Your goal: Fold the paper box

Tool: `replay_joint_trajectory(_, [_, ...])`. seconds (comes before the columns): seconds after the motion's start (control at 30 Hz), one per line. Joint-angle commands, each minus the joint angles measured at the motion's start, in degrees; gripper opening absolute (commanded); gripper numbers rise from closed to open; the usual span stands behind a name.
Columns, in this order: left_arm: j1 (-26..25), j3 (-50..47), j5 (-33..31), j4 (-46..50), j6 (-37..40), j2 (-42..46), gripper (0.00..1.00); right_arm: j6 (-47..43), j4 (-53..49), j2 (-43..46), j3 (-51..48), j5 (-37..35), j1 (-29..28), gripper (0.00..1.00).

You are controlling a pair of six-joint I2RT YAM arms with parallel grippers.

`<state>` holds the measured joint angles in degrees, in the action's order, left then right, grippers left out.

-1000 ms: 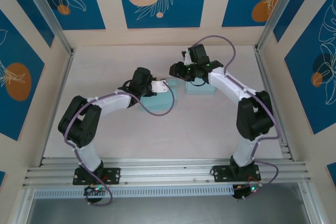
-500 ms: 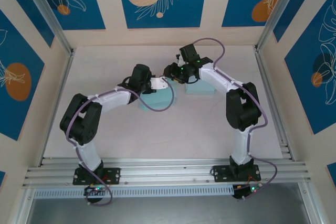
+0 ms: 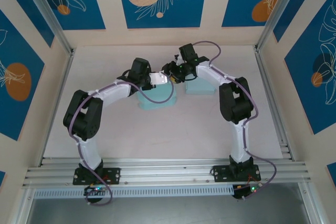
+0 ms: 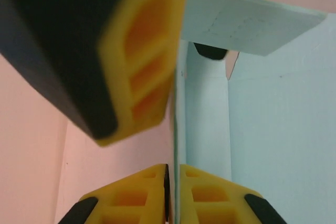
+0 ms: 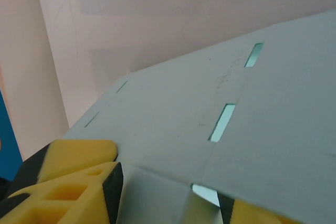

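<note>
Right gripper (image 3: pixel 169 72) has slid left, jaws hard to discern near the paper box (image 3: pixel 155 100).

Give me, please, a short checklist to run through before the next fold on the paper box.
1. Left gripper holds the paper box wall: ok, its fingers pinch the thin upright edge.
2. Right gripper ready on the slotted panel: ok, jaws apart with the panel's edge between them.
3. Clearance between the grippers: not ok, the right one's finger looms right beside the left fingers.
4. Slots unobstructed: ok, the near ones show open.
5. Any tab lined up with a slot: cannot tell.
</note>
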<state>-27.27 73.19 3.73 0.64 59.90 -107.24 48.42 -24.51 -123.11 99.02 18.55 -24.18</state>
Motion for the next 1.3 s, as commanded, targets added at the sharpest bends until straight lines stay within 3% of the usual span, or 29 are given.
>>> replay_joint_trajectory(0.0, [0.46,1.94,2.87,2.52,-1.36,-1.87,0.13,1.52,-0.61,-1.38,3.46,2.9,0.19,0.48])
replay_joint_trajectory(0.1, [0.64,2.24,2.93,2.94,-1.28,-1.72,0.23,1.64,-1.11,-1.59,3.98,2.26,0.4,0.37])
replay_joint_trajectory(0.23, [1.55,1.58,4.09,3.85,-0.61,-0.15,0.43,2.15,-0.71,-1.52,3.72,2.96,1.11,0.21])
replay_joint_trajectory(0.33, [2.04,0.96,2.52,4.16,1.44,0.45,0.51,2.53,-0.37,-1.6,3.68,4.14,1.66,0.19])
replay_joint_trajectory(0.4, [2.11,-0.02,-0.57,1.93,2.7,0.19,0.46,2.82,-0.23,-1.55,3.63,5.14,1.9,0.19])
replay_joint_trajectory(0.57, [2.14,-3.09,-3.74,-2.38,4.07,1.59,0.15,2.11,-1.75,-0.43,2.8,5.69,1.96,0.21])
replay_joint_trajectory(0.67, [2.14,-3.57,-2.02,-0.12,3.66,3.86,0.05,0.84,-2.77,1.91,1.26,5.51,1.92,0.42])
replay_joint_trajectory(0.77, [2.61,1.52,1.72,14.53,4.85,5.02,0.01,-1.31,-3.94,6.36,-1.84,4.14,1.78,0.54])
replay_joint_trajectory(0.93, [3.71,13.27,10.8,39.47,5.8,4.72,0.0,-3.75,-3.68,17.6,-10.49,2.85,1.76,0.61])
replay_joint_trajectory(1.1, [3.54,18.08,17.15,50.36,6.46,2.77,0.0,-7.33,-6.95,30.19,-20.6,-4.52,2.92,0.66])
replay_joint_trajectory(1.27, [3.54,19.67,19.53,51.3,5.2,-1.45,0.03,-10.1,-9.54,36.74,-26.57,-6.51,5.84,0.66])
